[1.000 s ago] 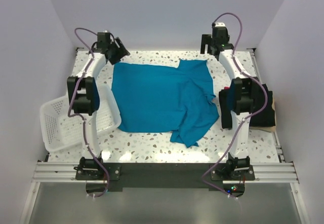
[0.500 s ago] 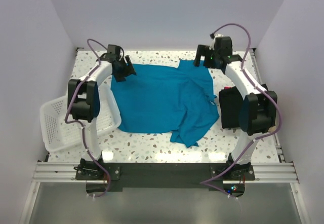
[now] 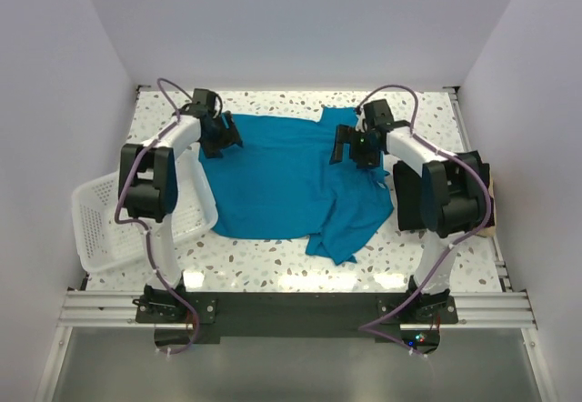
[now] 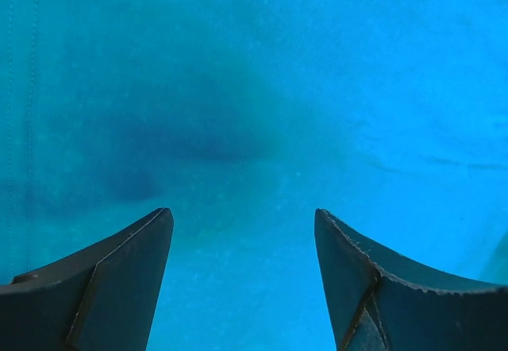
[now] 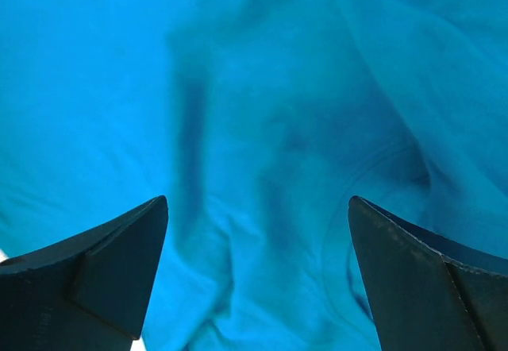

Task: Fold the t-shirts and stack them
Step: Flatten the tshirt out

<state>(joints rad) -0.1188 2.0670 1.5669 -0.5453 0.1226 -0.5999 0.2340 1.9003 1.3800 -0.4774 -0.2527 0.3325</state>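
Top camera looks down on the whole teal t-shirt [image 3: 273,175]; both wrist cameras face it close, seemingly downward.

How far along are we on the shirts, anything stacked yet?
Looks done: the black t-shirt sits bundled at the right edge of the table, partly behind the right arm. In hand: the teal t-shirt lies spread out, right side rumpled; the left gripper and right gripper hover open over it, gripping nothing. Left: fold the teal one, then stack both.

No lettering, label, brand, number or sign can be read on anything in view.
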